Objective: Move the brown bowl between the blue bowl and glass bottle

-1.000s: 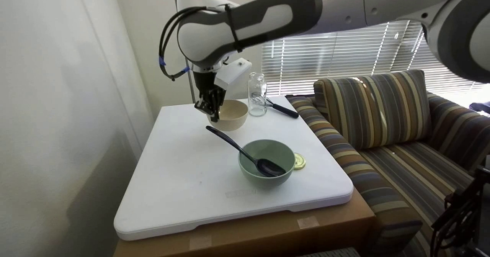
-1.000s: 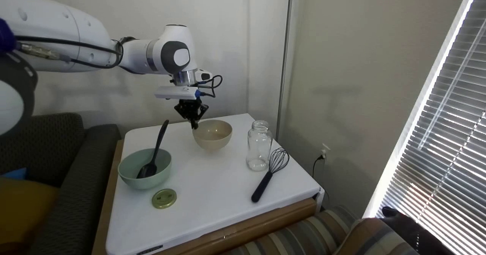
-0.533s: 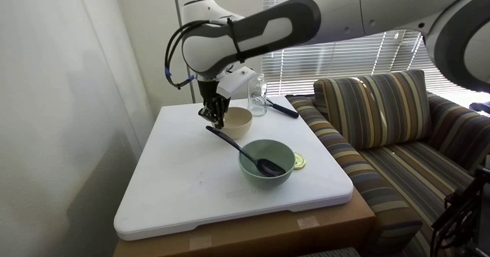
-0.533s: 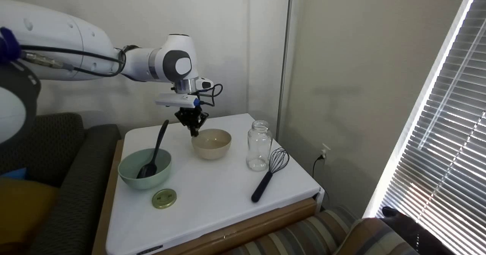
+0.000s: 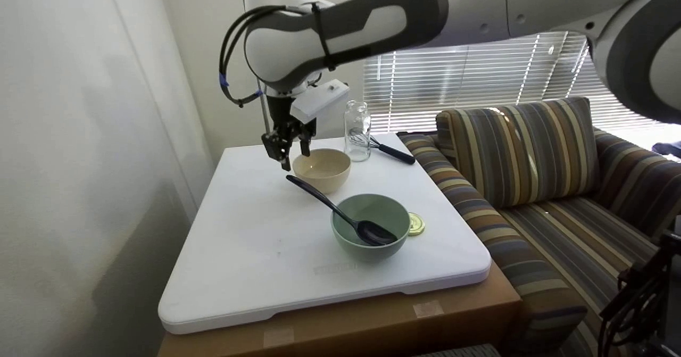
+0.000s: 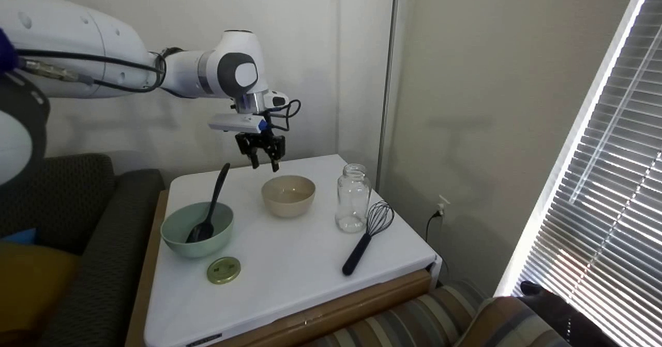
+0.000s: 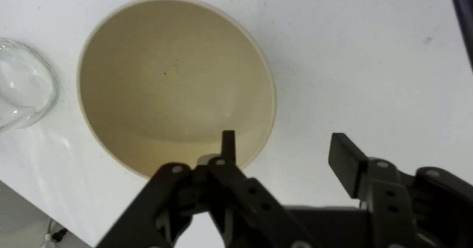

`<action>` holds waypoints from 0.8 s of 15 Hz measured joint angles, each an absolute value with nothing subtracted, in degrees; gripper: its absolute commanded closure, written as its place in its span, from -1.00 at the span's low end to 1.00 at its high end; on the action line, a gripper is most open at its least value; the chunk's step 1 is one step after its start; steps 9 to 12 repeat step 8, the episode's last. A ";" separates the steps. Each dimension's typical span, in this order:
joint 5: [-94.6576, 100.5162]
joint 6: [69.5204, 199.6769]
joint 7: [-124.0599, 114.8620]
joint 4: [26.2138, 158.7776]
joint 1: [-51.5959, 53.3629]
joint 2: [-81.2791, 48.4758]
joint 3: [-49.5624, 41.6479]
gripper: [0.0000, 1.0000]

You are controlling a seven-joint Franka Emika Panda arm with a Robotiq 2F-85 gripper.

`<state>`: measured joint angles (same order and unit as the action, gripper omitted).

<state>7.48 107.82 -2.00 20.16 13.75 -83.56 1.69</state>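
Brown bowl (image 6: 288, 198) stands roughly between the blue bowl (image 6: 194, 247), near the left edge of the table (image 6: 289, 280) in an exterior view, and the glass bottle (image 6: 352, 203), near the right edge; with my gripper (image 6: 265, 165) spread above, I judge only withdrawing remains.

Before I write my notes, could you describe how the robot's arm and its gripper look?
The arm is white with dark grey panels and looping black cables marked blue in places. The gripper is black, with jointed fingers and flat pads.

Black-handled whisk (image 6: 366, 237), gold lid (image 6: 223, 270), striped armchair (image 5: 558, 229), window blinds (image 5: 457, 77)
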 measured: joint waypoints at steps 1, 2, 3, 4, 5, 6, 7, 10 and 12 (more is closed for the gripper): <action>7.48 107.39 -2.71 20.12 14.14 -82.51 1.54 -0.99; 7.48 106.54 -3.59 20.06 14.64 -81.15 1.32 -1.00; 7.48 105.21 -4.36 19.97 15.22 -79.60 1.08 -1.00; 7.48 103.88 -5.24 19.91 15.84 -77.92 0.93 -1.00; 7.48 102.56 -5.96 19.86 16.50 -76.12 0.82 -1.00; 7.47 101.40 -6.47 19.81 17.15 -74.39 0.81 -1.00; 7.46 100.36 -6.82 19.83 17.66 -72.95 0.81 -1.00; 7.46 99.62 -7.03 19.87 18.00 -72.01 0.81 -1.00; 7.46 99.62 -7.03 19.87 18.00 -72.01 0.81 -1.00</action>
